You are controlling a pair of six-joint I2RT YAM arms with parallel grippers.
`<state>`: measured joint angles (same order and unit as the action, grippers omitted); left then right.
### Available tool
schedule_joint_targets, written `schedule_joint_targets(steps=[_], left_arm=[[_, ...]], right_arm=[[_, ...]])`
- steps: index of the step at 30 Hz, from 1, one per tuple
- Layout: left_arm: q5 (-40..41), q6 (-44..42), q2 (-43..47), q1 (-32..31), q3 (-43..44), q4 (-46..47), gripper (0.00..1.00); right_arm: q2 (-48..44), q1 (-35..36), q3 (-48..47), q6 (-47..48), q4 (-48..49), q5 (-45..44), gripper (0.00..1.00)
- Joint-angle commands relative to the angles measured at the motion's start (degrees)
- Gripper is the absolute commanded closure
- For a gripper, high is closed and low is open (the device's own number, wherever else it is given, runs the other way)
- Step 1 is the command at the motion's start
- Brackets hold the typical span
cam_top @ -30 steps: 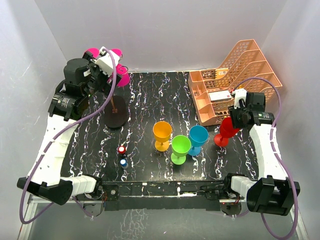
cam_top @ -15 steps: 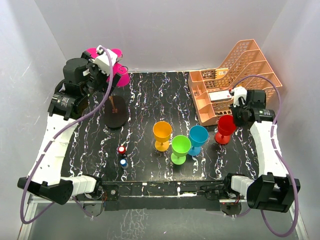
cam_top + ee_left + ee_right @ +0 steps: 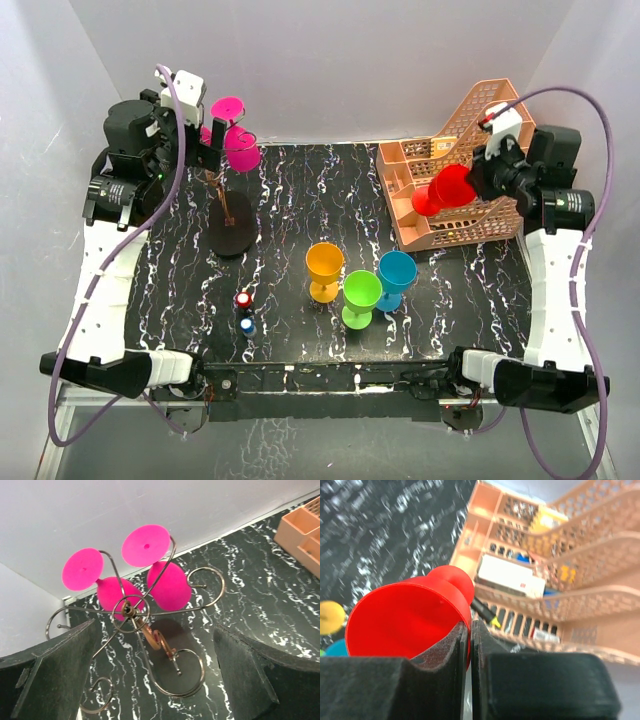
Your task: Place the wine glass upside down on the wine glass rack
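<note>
Right wrist view: the right gripper (image 3: 470, 632) clamps the red wine glass (image 3: 405, 620), which should be fully inverted before its stem slides into a free scroll of the wine glass rack (image 3: 129, 611).

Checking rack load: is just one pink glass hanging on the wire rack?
No, the left wrist view shows one pink glass and a second pink glass hanging upside down, feet up, on the wine glass rack.

Two pink wine glasses (image 3: 169, 586) hang upside down from the wine glass rack (image 3: 131, 611) at centre-left, feet uppermost. The left gripper (image 3: 154, 625) has its dark fingers (image 3: 55, 675) wide apart in the lower corners. A peach basket (image 3: 300, 530) edges the upper right.
</note>
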<state>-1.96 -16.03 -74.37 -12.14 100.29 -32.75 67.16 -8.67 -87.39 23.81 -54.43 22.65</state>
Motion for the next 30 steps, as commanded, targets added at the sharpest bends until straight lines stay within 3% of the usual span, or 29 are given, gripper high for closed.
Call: schedule_joint_targets(steps=[1,8,15,30], left_arm=[[-7.88,5.17,1.15,0.78,2.19,0.79,0.03],[-17.07,13.36,-0.38,0.89,3.33,2.53,0.03],[-24.71,23.50,-7.62,-1.71,4.83,7.16,0.07],[-24.31,32.75,-19.95,-13.29,7.42,9.99,0.26]], right_arm=[[4.30,0.76,-6.24,-6.82,11.07,11.20,0.92],[10.66,6.26,-7.51,-18.45,30.03,12.45,0.92],[13.86,8.28,-5.27,-30.44,44.61,16.80,0.92],[10.25,8.23,7.25,-42.44,55.66,24.05,0.92]])
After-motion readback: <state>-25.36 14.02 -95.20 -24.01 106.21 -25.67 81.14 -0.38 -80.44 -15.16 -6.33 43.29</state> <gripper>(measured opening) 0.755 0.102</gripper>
